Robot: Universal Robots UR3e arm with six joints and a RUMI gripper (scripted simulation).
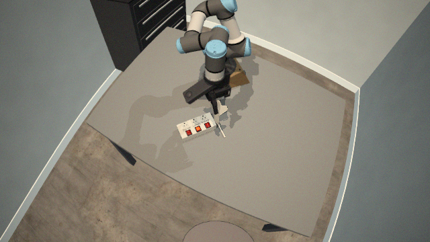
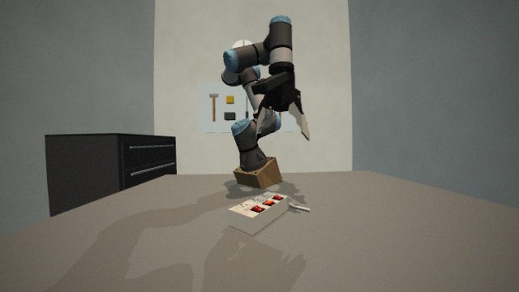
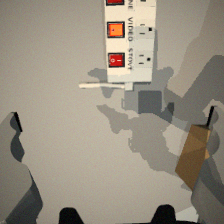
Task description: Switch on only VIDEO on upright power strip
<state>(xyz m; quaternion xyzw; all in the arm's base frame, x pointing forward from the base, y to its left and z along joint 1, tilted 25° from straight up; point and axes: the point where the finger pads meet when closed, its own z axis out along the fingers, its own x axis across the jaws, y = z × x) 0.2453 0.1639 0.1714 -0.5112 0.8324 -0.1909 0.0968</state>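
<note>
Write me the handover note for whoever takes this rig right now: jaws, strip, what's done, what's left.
Gripper: jaws wide open, holding nothing, hanging well above the table, clear of the strip.
Power strip: lies flat in front of the arm's base, face up, three red rocker switches showing. A short white stub lies at its end.
Switches: the middle one, labelled VIDEO, glows brighter orange than the end switch beside it.
Done: no contact with the strip visible.
Left: check each switch's state up close, leave only VIDEO on, keep the strip face up.
</note>
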